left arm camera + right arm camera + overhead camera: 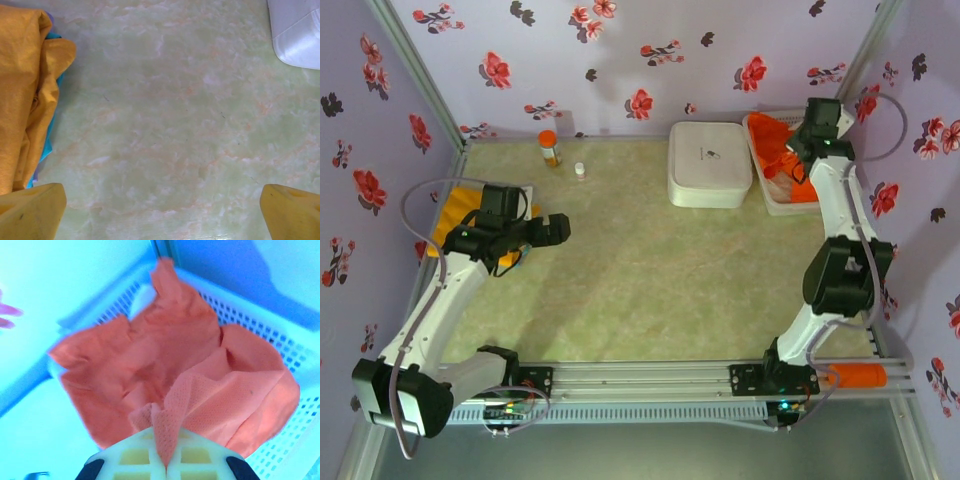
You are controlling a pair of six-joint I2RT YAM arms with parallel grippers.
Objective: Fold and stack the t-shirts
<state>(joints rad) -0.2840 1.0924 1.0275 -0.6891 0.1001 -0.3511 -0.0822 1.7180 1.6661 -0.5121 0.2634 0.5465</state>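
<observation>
Your left gripper (162, 216) hung with fingers wide apart over the worktop (165, 110), just beside the mustard t-shirt (22, 90) at its left edge. Your right gripper (166, 467) was clamped on the orange-red t-shirt (170, 355) in the white basket (280, 345) at the far right corner.

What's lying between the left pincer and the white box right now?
Nothing: bare tabletop runs from the left pincer to the white box, per the top external and left wrist views.

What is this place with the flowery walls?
Probably a robot practice booth, not a home: a left arm and right arm bolted to a metal rail, flowered panels boxing in a table, and a basket holding an orange-red t-shirt.
</observation>
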